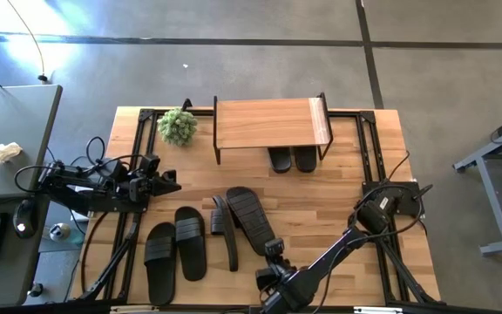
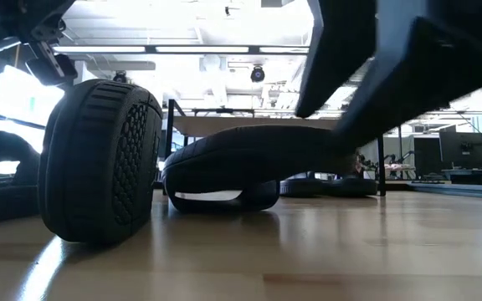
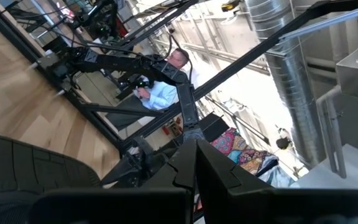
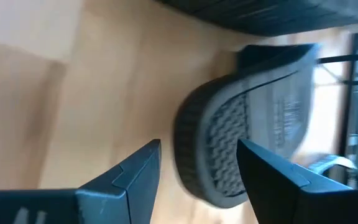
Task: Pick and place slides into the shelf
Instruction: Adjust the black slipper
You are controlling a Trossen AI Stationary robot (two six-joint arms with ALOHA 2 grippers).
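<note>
the slide nearest the right hand (image 1: 274, 258) lay slanted on the bench (image 1: 356, 196), sole up, near the middle of the front edge (image 1: 249, 218). its heel end pointed at the hand, and in the right wrist view the rounded heel (image 4: 219, 146) sat just ahead of the two spread fingers (image 4: 129, 177), which held nothing. beside it another slide stood on its edge (image 1: 223, 225), and two more lay flat side by side toward the front left corner (image 1: 174, 249). two slides were already tucked under the shelf (image 1: 268, 124) at the back edge (image 1: 291, 159).

the slide looked like soft rubber: light, bendy, probably grippy rather than slick, not fragile. a pinch across the thick heel rim or the wide strap would likely hold best; the flat sole would flex and sag if taken by one end.

the left hand (image 1: 166, 183) hovered over the left side of the bench, shut and empty. a small green plant (image 1: 178, 126) stood left of the shelf.
</note>
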